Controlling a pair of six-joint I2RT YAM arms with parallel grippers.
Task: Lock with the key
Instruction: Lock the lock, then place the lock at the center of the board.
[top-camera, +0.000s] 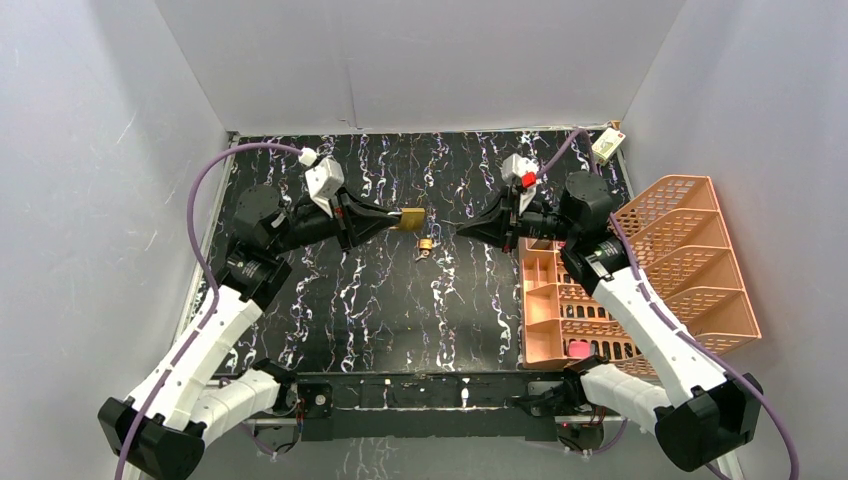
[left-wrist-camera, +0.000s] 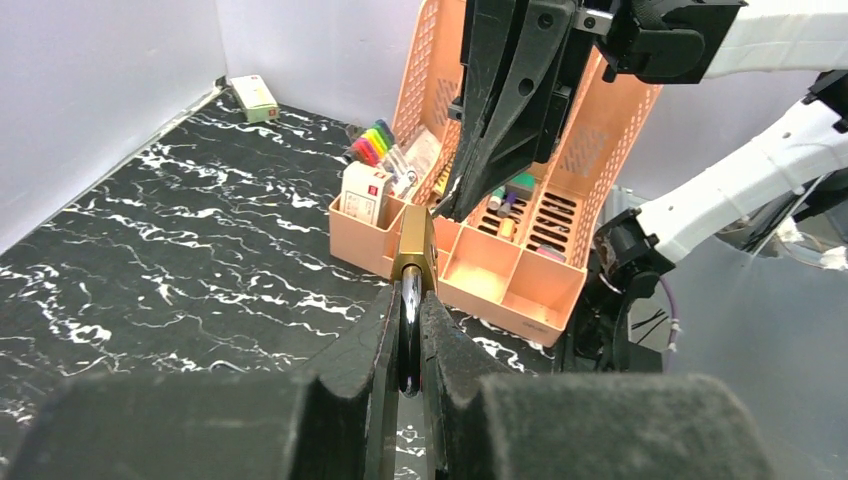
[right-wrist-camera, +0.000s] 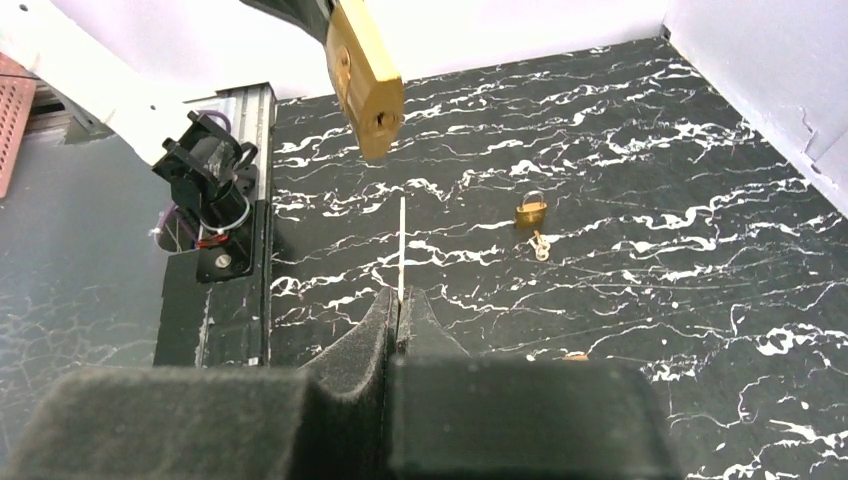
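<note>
My left gripper (top-camera: 398, 221) is shut on the silver shackle (left-wrist-camera: 409, 330) of a brass padlock (top-camera: 411, 217), holding it above the table with its body pointing at the right arm. The padlock body (left-wrist-camera: 415, 248) juts past the left gripper (left-wrist-camera: 405, 345). Its keyhole end (right-wrist-camera: 380, 118) shows in the right wrist view. My right gripper (right-wrist-camera: 400, 312) is shut on a thin silver key (right-wrist-camera: 402, 250), seen edge-on and sticking out toward the padlock (right-wrist-camera: 365, 75) with a gap between them. The right gripper (top-camera: 464, 229) faces the lock from the right.
A second small brass padlock (top-camera: 426, 246) lies on the black marbled table (top-camera: 350, 300) below the grippers, with a small metal piece (right-wrist-camera: 541, 245) beside this small padlock (right-wrist-camera: 531, 211). An orange organiser basket (top-camera: 650, 270) stands at the right, a white box (top-camera: 607, 145) at the back right corner.
</note>
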